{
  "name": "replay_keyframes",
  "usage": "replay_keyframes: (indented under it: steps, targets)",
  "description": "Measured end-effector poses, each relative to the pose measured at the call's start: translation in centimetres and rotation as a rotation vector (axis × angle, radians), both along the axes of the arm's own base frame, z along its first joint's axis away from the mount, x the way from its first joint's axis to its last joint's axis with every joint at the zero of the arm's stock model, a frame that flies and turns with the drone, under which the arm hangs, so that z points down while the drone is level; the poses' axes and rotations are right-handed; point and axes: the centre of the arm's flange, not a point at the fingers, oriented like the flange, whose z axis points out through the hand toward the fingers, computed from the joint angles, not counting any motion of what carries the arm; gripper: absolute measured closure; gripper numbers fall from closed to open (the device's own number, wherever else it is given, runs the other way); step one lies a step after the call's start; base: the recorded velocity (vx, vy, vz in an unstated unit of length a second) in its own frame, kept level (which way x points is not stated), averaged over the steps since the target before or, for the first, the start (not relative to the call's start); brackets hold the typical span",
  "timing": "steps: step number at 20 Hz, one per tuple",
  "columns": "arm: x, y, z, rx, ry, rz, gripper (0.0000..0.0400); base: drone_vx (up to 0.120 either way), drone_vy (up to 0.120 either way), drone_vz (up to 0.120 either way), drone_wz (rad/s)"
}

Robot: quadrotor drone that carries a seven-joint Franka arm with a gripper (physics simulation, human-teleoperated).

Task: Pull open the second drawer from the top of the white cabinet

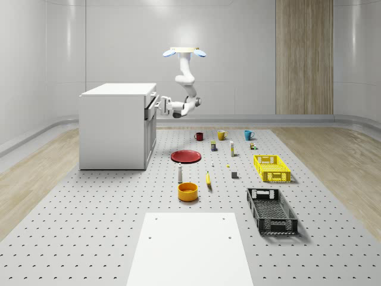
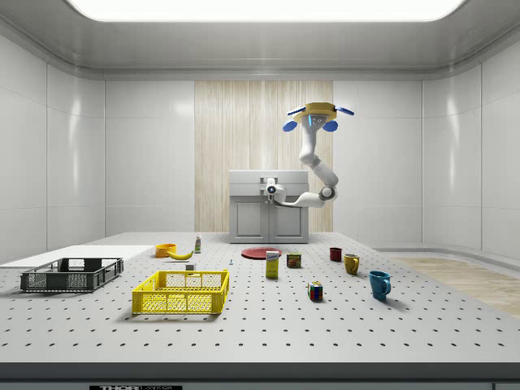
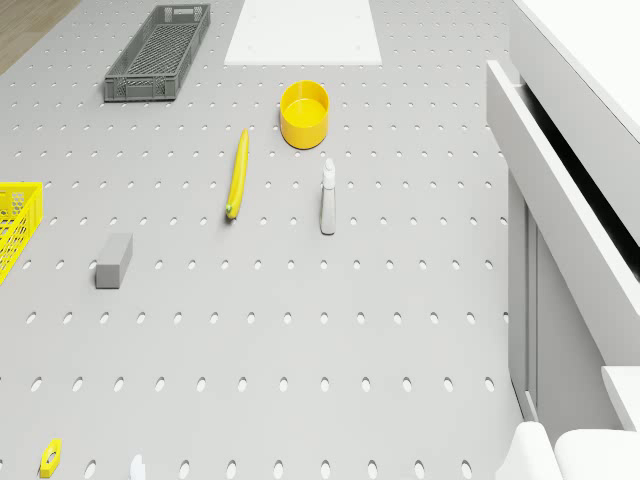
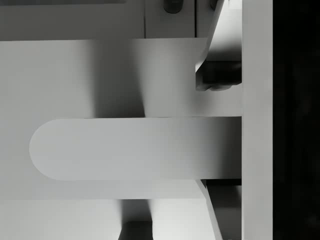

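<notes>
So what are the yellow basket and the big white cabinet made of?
The yellow lattice crate looks like moulded plastic: bright even colour, with open mesh walls and floor. The big white box-shaped cabinet could be painted metal or laminated board; its flat, smooth, matte panels with crisp edges don't settle which.

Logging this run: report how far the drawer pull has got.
Done: the arm is beside the white cabinet, and a drawer near its top already stands partly out. In hand: the pincer is at that drawer's front, around its handle in the wrist view. Left: pulling it fully open.
</notes>
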Motion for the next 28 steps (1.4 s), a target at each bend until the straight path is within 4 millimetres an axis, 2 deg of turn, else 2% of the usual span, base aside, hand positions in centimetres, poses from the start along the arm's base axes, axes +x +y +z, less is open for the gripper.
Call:
replay_keyframes:
  steps: [1,2,3,6,8,9,13,14,16,19,25,28]
  targets:
    - [0.0,-0.2,-0.1,0.004,-0.005,0.000,0.0227,0.000,0.000,0.000,0.000]
    - [0.0,-0.6,0.0,0.001,0.005,-0.001,0.0219,0.000,0.000,0.000,0.000]
    - [0.2,-0.8,-0.6,0.008,-0.031,-0.001,0.0233,0.000,0.000,0.000,0.000]
    - [0.2,-1.5,-0.6,0.019,-0.024,-0.002,0.0264,0.000,0.000,0.000,0.000]
    - [0.4,-2.0,-1.3,0.022,-0.044,-0.002,0.0250,0.000,0.000,0.000,0.000]
    - [0.2,-2.5,-0.5,0.018,-0.009,-0.003,0.0256,0.000,0.000,0.000,0.000]
    - [0.1,-4.1,-0.5,0.016,0.000,-0.003,0.0251,0.000,0.000,0.000,0.000]
    - [0.4,-4.4,-1.1,0.023,-0.032,-0.002,0.0262,0.000,0.000,0.000,0.000]
    - [0.3,-5.2,-0.9,0.026,-0.026,-0.003,0.0277,0.000,0.000,0.000,0.000]
    - [0.2,-6.2,-0.5,0.019,0.005,-0.003,0.0256,0.000,0.000,0.000,0.000]
    - [0.1,-8.2,-0.5,0.017,0.000,-0.003,0.0251,0.000,0.000,0.000,0.000]
    - [0.4,-9.1,-1.1,0.025,-0.020,-0.003,0.0267,0.000,0.000,0.000,0.000]
